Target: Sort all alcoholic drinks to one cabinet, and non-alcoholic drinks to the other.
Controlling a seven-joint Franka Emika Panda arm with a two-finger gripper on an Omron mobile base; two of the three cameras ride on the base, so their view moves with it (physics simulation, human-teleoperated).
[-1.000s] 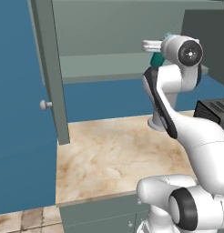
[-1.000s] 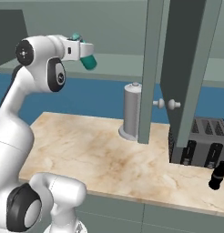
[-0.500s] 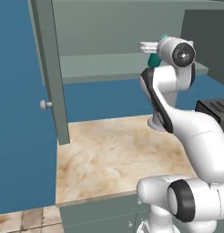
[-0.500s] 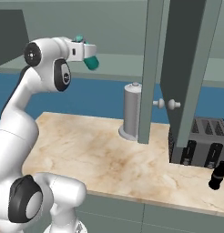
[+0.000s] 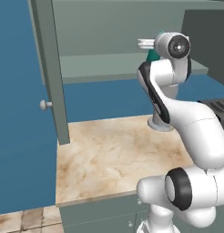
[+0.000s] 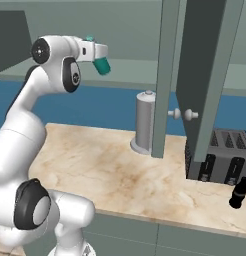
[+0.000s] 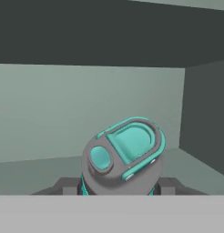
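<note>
Hand: the hand [image 6: 97, 56] is raised at shelf height, pinching the teal flask [image 6: 101, 65], whose grey cap [image 7: 123, 154] faces the hand view head-on.
Flask: tilted, carried in the air at the mouth of the open cabinet [image 5: 132, 68], not yet resting on the shelf [image 7: 36, 166].
Change: over the last second the arm has pushed forward and up, bringing the flask closer to the cabinet interior; the base views have not shifted.
Meaning: the non-alcoholic flask looks nearly delivered; setting it down and letting go remain.
Other drink: a small black bottle [image 6: 238, 192] stands on the tabletop [image 6: 120, 175] at 4 o'clock in the right base view, just beside the toaster [image 6: 222, 155].
Door: the cabinet door [image 5: 50, 73] hangs open at 9 o'clock in the left base view.
</note>
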